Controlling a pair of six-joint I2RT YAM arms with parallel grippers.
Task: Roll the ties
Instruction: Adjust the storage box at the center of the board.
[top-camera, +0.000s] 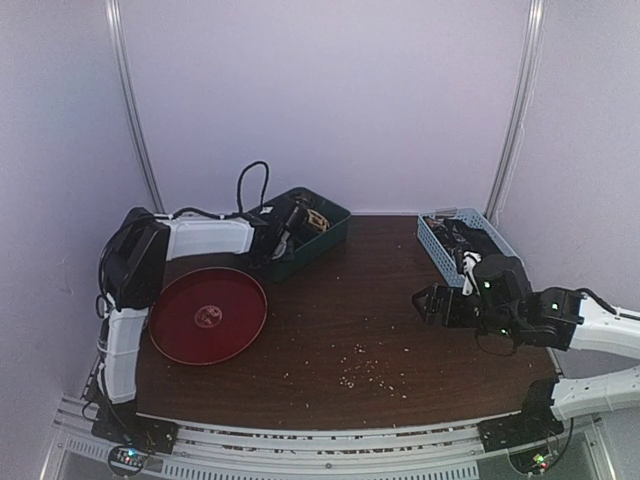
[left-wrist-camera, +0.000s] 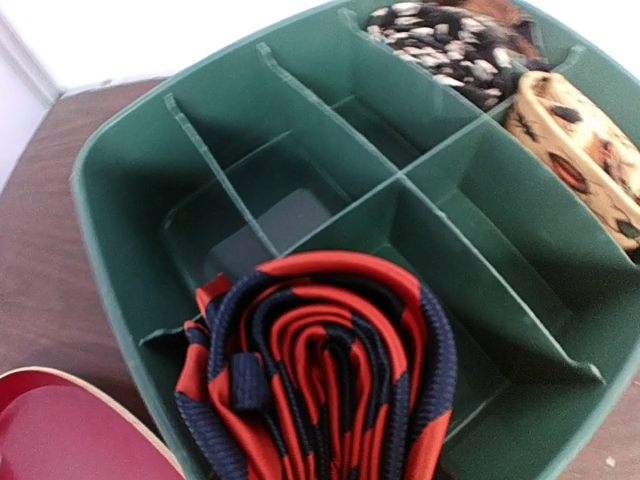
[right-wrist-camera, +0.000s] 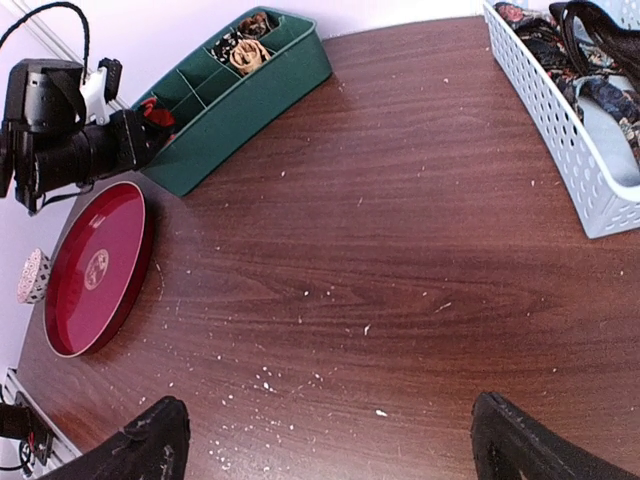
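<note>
Rolled striped tie (left-wrist-camera: 320, 380) cut off at bottom edge, white basket (right-wrist-camera: 556, 118) cropped at top and right

Top view first: it sits high behind the arm bases, looking forward and down over the dark brown wooden table (top-camera: 380, 330) to the pale back wall, wide and far off. The left wrist camera is in very close, peering down into the green plastic divided bin (left-wrist-camera: 130, 240), with a rolled red-and-navy striped fabric tie (left-wrist-camera: 320, 380) filling the bottom centre. The right wrist camera looks steeply down and across the table, with the bin at upper left. All three views share the bin and the round red tray (top-camera: 208, 315). Only the top and right wrist views catch the pale perforated plastic basket (right-wrist-camera: 560, 120), upper right in both.
</note>
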